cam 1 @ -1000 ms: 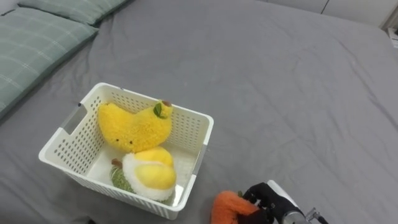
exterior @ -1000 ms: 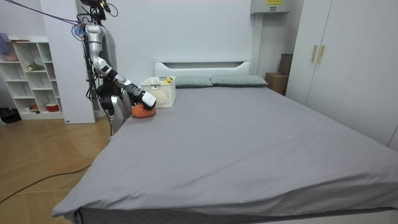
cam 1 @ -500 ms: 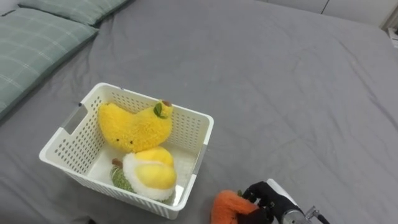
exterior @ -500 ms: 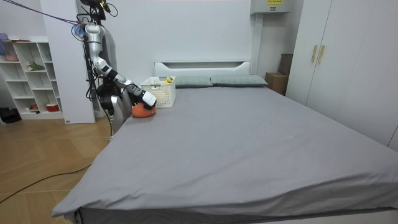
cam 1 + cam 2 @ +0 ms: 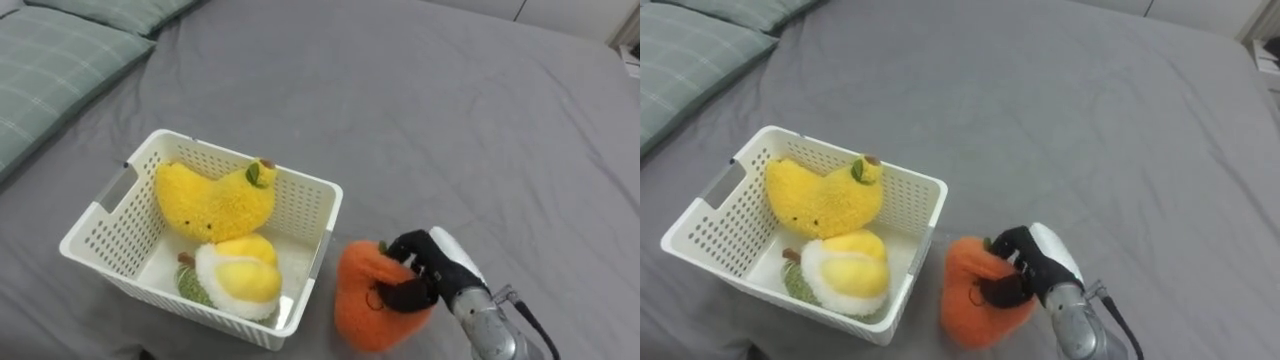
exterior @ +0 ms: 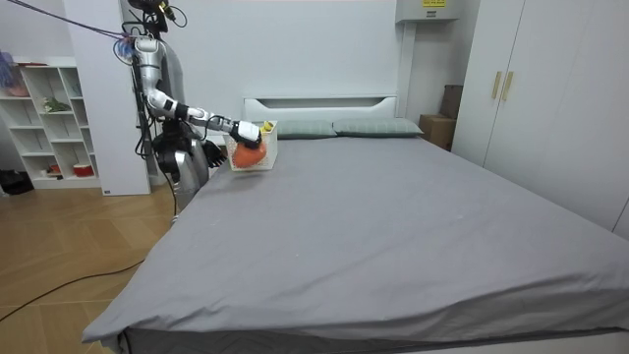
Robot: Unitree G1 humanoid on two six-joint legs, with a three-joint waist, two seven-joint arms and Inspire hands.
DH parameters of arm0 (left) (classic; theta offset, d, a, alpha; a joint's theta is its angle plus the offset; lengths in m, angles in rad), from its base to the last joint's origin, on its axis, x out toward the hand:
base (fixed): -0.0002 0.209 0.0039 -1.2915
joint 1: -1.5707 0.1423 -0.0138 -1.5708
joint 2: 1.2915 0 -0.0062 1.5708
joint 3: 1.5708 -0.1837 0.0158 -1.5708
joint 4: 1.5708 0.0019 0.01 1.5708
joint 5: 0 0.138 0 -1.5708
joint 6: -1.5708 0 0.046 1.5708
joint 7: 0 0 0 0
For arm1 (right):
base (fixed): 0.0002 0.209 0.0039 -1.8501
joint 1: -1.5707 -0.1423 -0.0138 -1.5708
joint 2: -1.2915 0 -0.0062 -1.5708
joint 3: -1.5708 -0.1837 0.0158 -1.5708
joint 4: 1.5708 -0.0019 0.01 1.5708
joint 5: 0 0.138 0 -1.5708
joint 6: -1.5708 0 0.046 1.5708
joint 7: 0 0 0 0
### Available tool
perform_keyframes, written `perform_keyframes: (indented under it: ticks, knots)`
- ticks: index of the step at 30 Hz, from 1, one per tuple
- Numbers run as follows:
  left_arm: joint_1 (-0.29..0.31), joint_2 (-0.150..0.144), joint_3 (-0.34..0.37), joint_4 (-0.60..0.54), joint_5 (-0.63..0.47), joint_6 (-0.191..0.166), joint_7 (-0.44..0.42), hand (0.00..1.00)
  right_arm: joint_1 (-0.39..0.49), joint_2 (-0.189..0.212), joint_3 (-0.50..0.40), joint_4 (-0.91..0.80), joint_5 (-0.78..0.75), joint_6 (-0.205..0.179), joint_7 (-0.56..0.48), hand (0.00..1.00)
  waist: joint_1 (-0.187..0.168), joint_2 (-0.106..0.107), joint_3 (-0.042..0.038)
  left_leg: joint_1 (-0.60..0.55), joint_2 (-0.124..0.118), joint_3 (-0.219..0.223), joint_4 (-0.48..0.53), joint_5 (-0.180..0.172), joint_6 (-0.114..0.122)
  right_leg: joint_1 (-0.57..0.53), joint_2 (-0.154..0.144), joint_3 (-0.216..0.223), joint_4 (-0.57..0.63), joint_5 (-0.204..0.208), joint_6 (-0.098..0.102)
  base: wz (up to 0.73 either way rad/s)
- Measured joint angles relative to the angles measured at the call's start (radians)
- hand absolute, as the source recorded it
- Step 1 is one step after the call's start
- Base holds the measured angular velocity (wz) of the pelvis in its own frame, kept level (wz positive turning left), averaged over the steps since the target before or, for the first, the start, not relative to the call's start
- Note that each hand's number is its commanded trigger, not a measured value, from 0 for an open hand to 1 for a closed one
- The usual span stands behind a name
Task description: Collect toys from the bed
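An orange plush toy hangs in the air just right of the white basket, held by my right hand, whose dark fingers are curled into its top. In the right eye view the same orange toy and right hand sit beside the basket's rim. Inside the basket lie a yellow plush toy and a yellow-and-white plush with a green base. In the room view the orange toy is raised in front of the basket at the bed's head end.
The basket stands on a grey bedsheet with wide free room to the right and beyond. Green checked pillows lie at the far left. In the room view a white shelf unit stands behind the robot and wardrobes stand at the right.
My right hand has lifted the orange toy off the bed and carried it up and toward the basket's right side. The toys in the basket have not moved.
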Motion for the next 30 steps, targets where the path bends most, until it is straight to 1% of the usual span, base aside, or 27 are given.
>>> perform_keyframes:
  ticks: [2, 4, 7, 12, 16, 19, 23, 26, 29, 30]
  knots:
    - [0.000, 0.001, 0.009, 0.000, 0.001, 0.000, -0.007, 0.00, 0.000, -0.009, -0.034, -0.058, 0.001, 0.004, -0.001, 1.00, -0.002, 0.000, 0.0001, -0.001, 0.000, 0.001, 0.000, 0.000, 0.000, -0.003, 0.000, 0.001, 0.002, 0.000, 0.000, -0.04]
    - [0.000, 0.002, 0.013, 0.002, 0.001, 0.000, -0.009, 0.00, -0.005, -0.019, -0.070, -0.161, 0.003, 0.009, -0.015, 1.00, 0.000, 0.002, 0.0003, -0.002, 0.001, 0.000, 0.000, 0.000, 0.000, -0.008, 0.000, 0.001, 0.008, 0.000, 0.000, 0.00]
    - [0.000, 0.001, 0.013, 0.006, 0.011, 0.000, -0.008, 0.00, -0.015, -0.021, -0.087, -0.261, 0.001, 0.008, -0.037, 1.00, -0.003, 0.002, 0.0002, 0.005, 0.001, 0.001, -0.001, 0.000, 0.000, -0.002, 0.001, 0.002, 0.008, 0.000, 0.000, 0.00]
    - [0.000, 0.001, 0.018, 0.006, 0.031, 0.000, -0.008, 0.00, -0.019, -0.021, -0.087, -0.355, 0.001, 0.006, -0.039, 1.00, 0.002, -0.002, -0.0008, 0.011, 0.001, 0.002, -0.001, 0.000, 0.000, 0.004, 0.000, 0.003, 0.008, 0.000, 0.000, -0.01]
    - [0.000, 0.000, 0.032, 0.006, 0.033, 0.000, -0.008, 0.00, -0.031, -0.021, -0.087, -0.404, -0.003, 0.005, -0.044, 1.00, 0.002, -0.007, -0.0039, 0.011, 0.001, 0.003, 0.000, 0.000, 0.000, 0.005, 0.001, 0.004, 0.009, 0.000, 0.000, -0.01]
    - [0.000, 0.000, 0.033, 0.008, 0.033, 0.000, -0.008, 0.00, -0.034, -0.026, -0.087, -0.437, -0.003, 0.005, -0.051, 1.00, 0.003, -0.008, -0.0036, 0.014, 0.002, 0.007, 0.000, 0.000, 0.000, 0.005, 0.001, 0.008, 0.010, 0.000, 0.000, -0.03]
    - [0.000, 0.000, 0.037, 0.011, 0.032, 0.000, -0.007, 0.00, -0.072, -0.032, -0.088, -0.459, -0.004, 0.006, -0.060, 1.00, 0.005, -0.010, -0.0032, 0.013, 0.002, 0.012, -0.001, 0.000, 0.000, 0.002, 0.001, 0.015, 0.012, 0.000, 0.000, -0.04]
    - [-0.003, 0.000, 0.037, 0.010, 0.033, 0.000, -0.007, 0.00, -0.096, -0.032, -0.085, -0.521, -0.010, 0.005, -0.065, 1.00, 0.008, -0.013, -0.0033, 0.012, 0.003, 0.013, -0.001, 0.000, 0.000, -0.001, 0.002, 0.015, 0.012, 0.000, 0.000, 0.00]
    - [-0.005, 0.000, 0.033, 0.010, 0.032, 0.000, -0.005, 0.00, -0.126, -0.032, -0.079, -0.556, -0.008, 0.005, -0.067, 1.00, 0.022, -0.018, -0.0044, 0.012, 0.004, 0.020, -0.003, 0.000, 0.000, -0.003, 0.002, 0.017, 0.012, 0.000, 0.000, -0.05]
    - [-0.005, 0.000, 0.031, 0.009, 0.033, 0.000, -0.003, 0.00, -0.133, -0.032, -0.069, -0.564, -0.006, 0.006, -0.067, 1.00, 0.026, -0.020, -0.0059, 0.009, 0.004, 0.020, -0.003, 0.000, 0.000, -0.006, 0.002, 0.014, 0.012, 0.000, 0.000, 0.00]
